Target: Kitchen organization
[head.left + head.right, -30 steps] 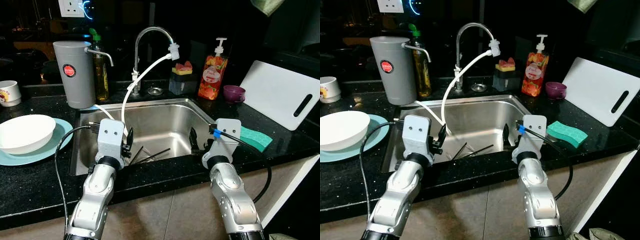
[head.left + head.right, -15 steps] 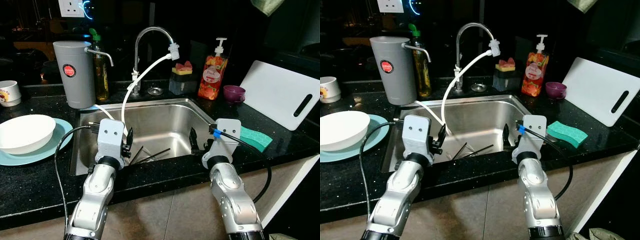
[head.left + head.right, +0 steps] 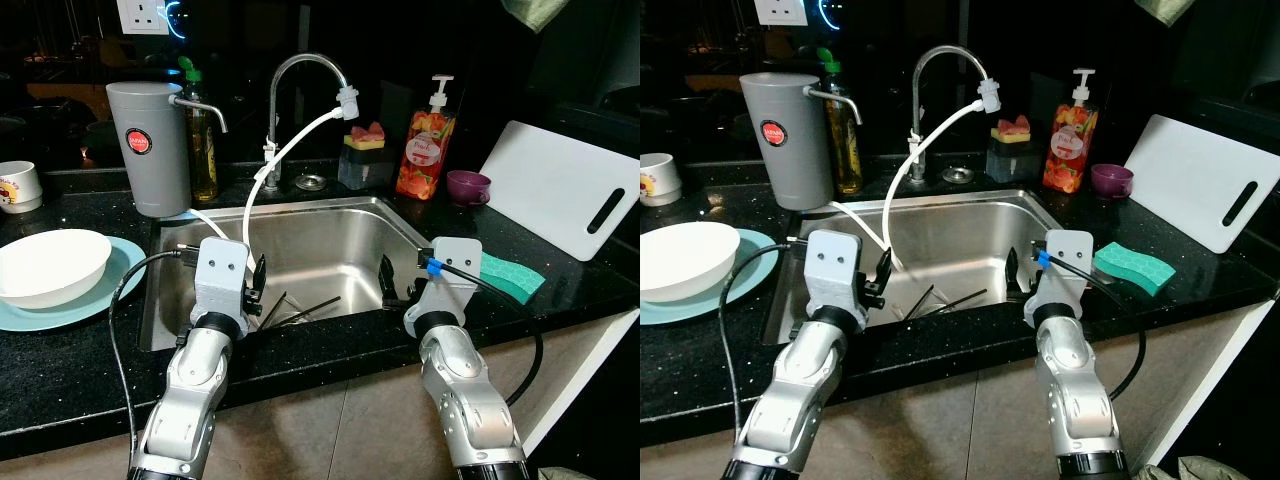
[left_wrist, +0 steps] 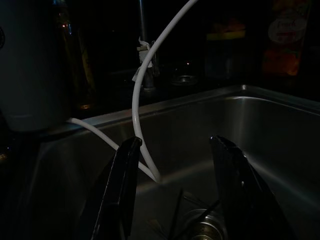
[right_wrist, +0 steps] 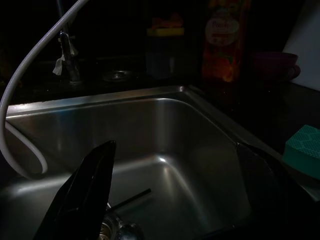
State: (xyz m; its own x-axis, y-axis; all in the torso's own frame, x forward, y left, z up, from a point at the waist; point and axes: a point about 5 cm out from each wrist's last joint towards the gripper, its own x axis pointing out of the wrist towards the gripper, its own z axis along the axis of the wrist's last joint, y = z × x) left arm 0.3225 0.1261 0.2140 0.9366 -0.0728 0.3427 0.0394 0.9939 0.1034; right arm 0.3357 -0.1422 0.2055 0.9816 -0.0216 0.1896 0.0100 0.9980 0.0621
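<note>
Both pincers, left pincer (image 3: 258, 290) and right pincer (image 3: 388, 285), hover over the near edge of the steel sink (image 3: 330, 215).

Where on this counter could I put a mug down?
Bare counter lies in front of the teal plate holding the white bowl, and between the green sponge and white cutting board. Behind the sink, bottles, a sponge holder and the grey dispenser crowd it.

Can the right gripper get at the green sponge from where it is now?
Probably yes. The right gripper, open over the sink, has the green sponge just beside it on the counter, with nothing standing between them.
</note>
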